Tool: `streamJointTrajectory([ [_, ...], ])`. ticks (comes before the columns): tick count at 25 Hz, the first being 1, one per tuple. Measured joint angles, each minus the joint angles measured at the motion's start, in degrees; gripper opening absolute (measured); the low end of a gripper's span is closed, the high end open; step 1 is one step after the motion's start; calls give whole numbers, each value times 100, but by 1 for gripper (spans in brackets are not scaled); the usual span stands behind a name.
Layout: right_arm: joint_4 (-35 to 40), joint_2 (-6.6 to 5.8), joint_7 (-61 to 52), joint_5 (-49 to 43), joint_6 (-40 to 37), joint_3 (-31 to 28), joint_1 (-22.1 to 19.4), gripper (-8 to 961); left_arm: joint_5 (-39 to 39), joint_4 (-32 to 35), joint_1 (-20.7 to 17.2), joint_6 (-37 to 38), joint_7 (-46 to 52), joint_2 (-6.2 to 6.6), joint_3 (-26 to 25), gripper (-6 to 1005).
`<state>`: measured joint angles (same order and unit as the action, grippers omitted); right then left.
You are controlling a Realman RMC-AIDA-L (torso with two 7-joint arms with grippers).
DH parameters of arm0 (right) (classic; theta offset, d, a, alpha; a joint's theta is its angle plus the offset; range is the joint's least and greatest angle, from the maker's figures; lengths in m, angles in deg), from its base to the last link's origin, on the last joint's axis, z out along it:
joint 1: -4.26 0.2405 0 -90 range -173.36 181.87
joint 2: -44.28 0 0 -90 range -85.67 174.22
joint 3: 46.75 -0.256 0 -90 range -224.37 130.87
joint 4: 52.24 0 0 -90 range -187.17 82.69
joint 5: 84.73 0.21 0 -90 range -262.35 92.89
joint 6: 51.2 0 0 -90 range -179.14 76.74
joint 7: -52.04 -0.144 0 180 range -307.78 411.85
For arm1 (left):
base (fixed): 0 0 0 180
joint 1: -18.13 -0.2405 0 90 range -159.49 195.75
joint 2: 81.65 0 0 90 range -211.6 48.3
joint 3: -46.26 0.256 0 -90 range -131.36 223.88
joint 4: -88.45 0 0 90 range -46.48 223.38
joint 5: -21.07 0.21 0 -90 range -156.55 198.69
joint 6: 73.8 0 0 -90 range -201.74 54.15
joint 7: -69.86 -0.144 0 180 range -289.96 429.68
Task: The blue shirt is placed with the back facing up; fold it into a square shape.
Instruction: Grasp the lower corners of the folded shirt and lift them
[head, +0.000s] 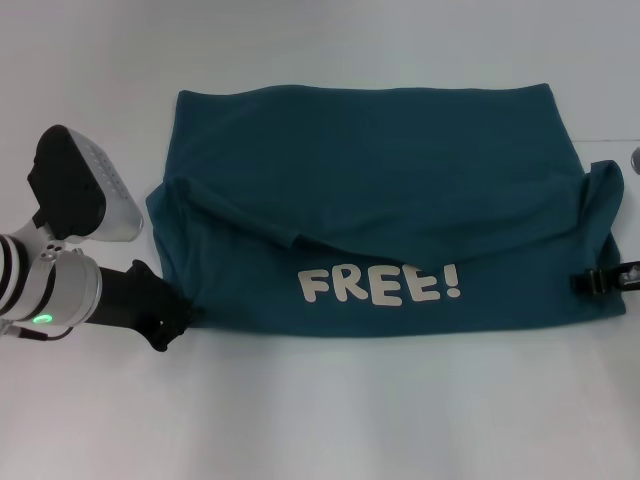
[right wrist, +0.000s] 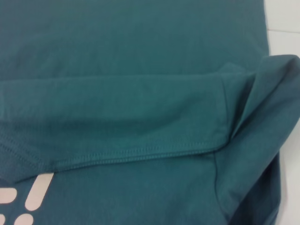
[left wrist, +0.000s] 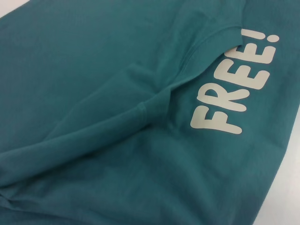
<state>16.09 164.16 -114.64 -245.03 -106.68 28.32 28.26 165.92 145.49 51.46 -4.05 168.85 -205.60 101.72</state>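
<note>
the blue shirt (head: 380,190) lies spread across the white table (head: 320,420) in front of me, folded over so that a strip along its near edge shows the white lettering (head: 380,284) reading "free!". from my head view, my left end effector (head: 165,325) sits at the shirt's near left corner, its black tip touching the cloth where the fabric bunches; i cannot tell whether it is open or closed. my right end effector (head: 600,281) is at the shirt's right edge, only a small black part of it showing against the fabric, and i cannot tell its state either.

my left wrist view shows what the head view does not: a folded hem running diagonally just beside the lettering (left wrist: 234,79), with soft creases behind it. my right wrist view shows the stitched hem (right wrist: 140,152) of the folded layer close up, and a raised fold of cloth (right wrist: 262,93) at the shirt's edge.
</note>
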Motion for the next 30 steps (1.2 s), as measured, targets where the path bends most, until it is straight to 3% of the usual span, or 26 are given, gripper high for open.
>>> streamJointTrajectory([
  [8, -173, 4, 253, 7, 68, 1, 50, 438, 0, 0, -5, -13, -4, 3, 0, 51],
  [20, 20, 29, 463, 14, 47, 114, -67, 36, 0, 2, -33, 15, -3, 3, -44, 50],
  [30, 402, 43, 522, 36, 47, 368, -482, 32, 0, 57, -74, 95, -11, 3, -44, 51],
])
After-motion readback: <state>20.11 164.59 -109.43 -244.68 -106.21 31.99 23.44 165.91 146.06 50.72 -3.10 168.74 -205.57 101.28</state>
